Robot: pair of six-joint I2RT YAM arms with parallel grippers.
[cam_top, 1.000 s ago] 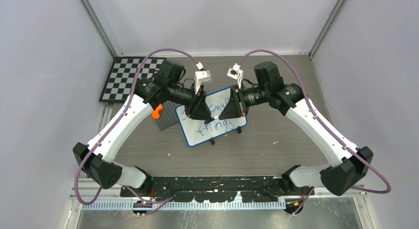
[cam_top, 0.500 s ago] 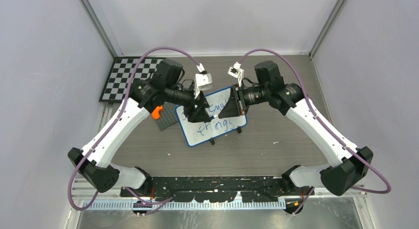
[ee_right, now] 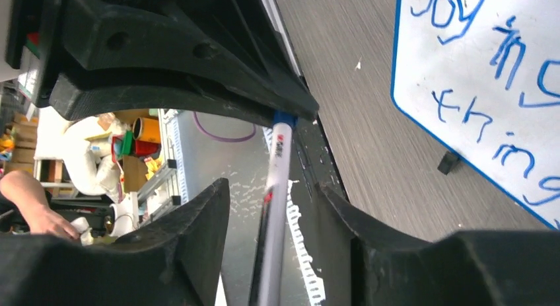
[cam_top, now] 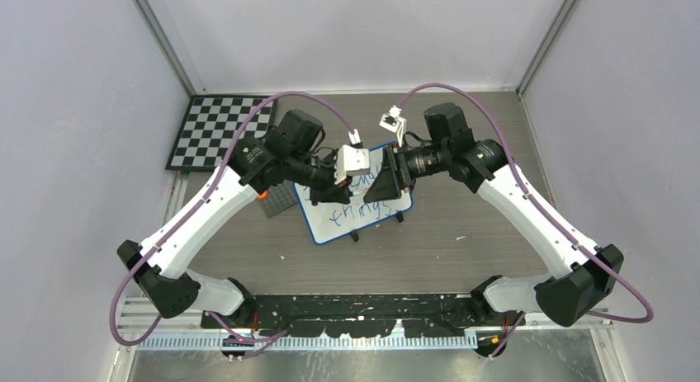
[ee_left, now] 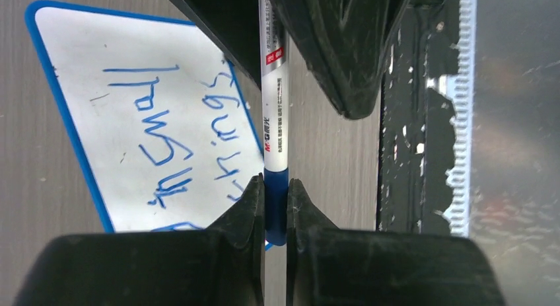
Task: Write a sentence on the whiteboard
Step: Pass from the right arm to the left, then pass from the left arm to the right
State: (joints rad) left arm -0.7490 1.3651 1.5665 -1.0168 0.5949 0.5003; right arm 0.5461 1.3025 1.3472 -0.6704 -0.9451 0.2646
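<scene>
Marker (ee_left: 275, 121) blue end clamped in left pincer (ee_left: 275, 185); right pincer (ee_right: 272, 187) parted around barrel; sentence (ee_left: 162, 147) partly cut off.

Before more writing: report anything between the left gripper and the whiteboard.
Nothing visible lies between the left gripper and the whiteboard. Its fingers clamp a marker whose far end sits between the open fingers of the right gripper.

1. The whiteboard (cam_top: 363, 223) sits mid-table, with the sentence (cam_top: 363, 209) on it in 2 lines
2. The studded plate (cam_top: 281, 196) lies just left of it, and the checkerboard (cam_top: 210, 130) lies behind that, in the far-left corner
3. The marker (ee_left: 275, 121) spans above the board's right part, between the left gripper (ee_left: 275, 187) and the right gripper (ee_right: 272, 187)
</scene>
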